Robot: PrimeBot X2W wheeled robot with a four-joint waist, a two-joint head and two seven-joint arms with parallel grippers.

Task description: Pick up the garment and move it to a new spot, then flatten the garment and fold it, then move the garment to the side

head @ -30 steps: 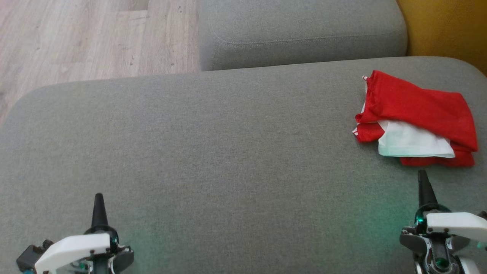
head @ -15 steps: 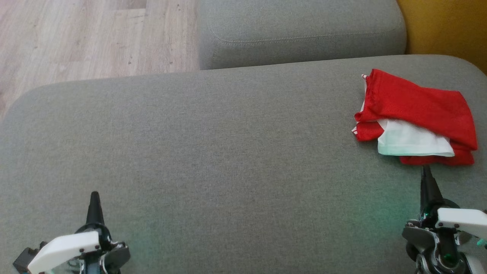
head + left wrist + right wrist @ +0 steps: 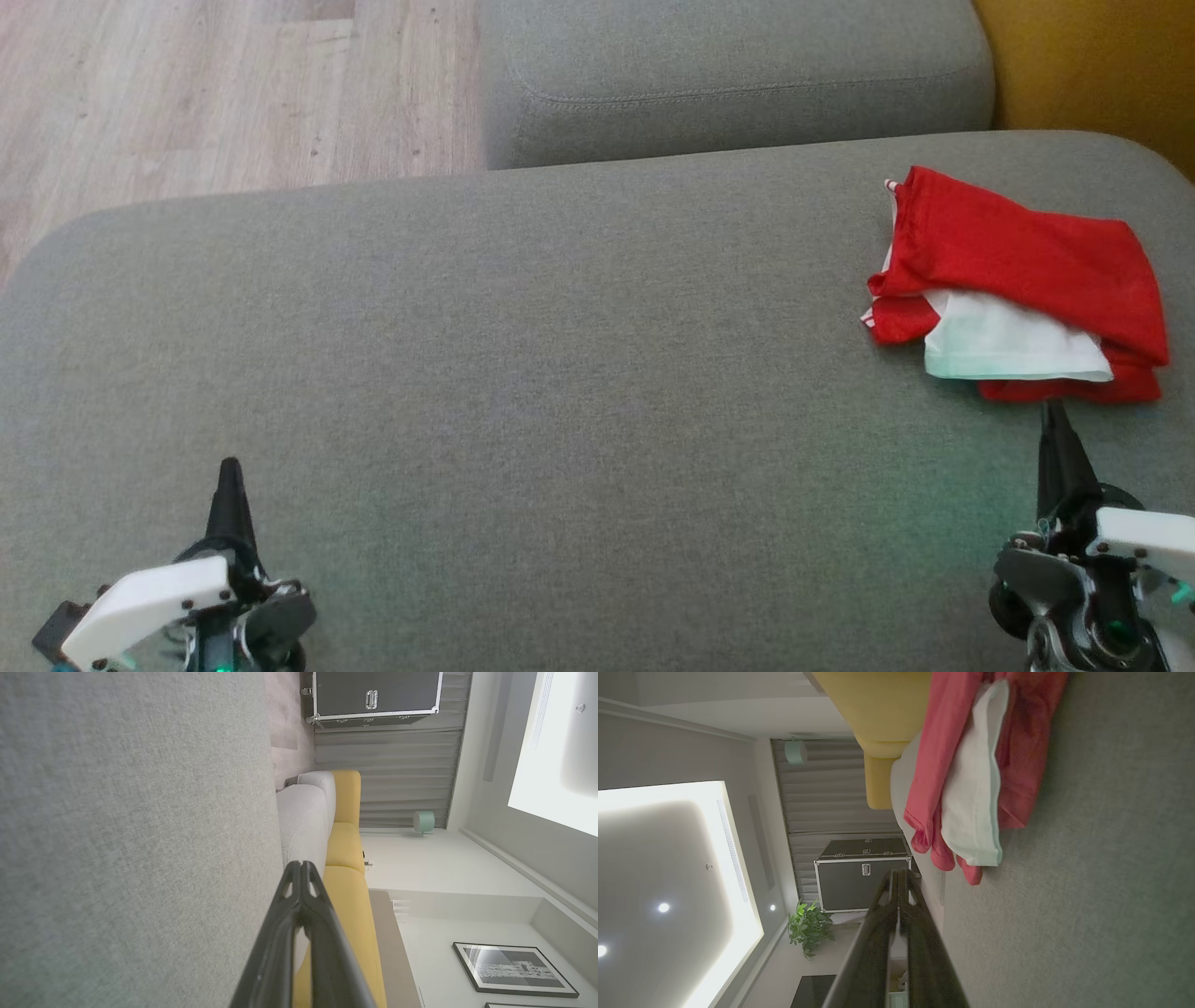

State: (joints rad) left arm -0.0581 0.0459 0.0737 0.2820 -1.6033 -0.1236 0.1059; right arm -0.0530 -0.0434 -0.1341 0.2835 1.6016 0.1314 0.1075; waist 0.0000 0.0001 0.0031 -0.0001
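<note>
Garment (image 3: 1027, 266), red and white, loosely folded. Nearest, left pincer (image 3: 228, 471) and right pincer (image 3: 1053, 413) are both clenched and empty. The right is closer: the garment lies just beyond its tips, far right on the grey sofa seat (image 3: 560, 327), long axis sideways.

The wide grey seat cushion (image 3: 560, 373) lies bare across its left and middle, giving open passage between the left gripper (image 3: 227, 467) and the right gripper (image 3: 1052, 411). One obstacle sits on it: the folded red-and-white garment (image 3: 1018, 280) at the far right, just beyond the right gripper's tip. A second grey cushion (image 3: 738, 84) and a yellow sofa (image 3: 1092, 65) border the far edge.
</note>
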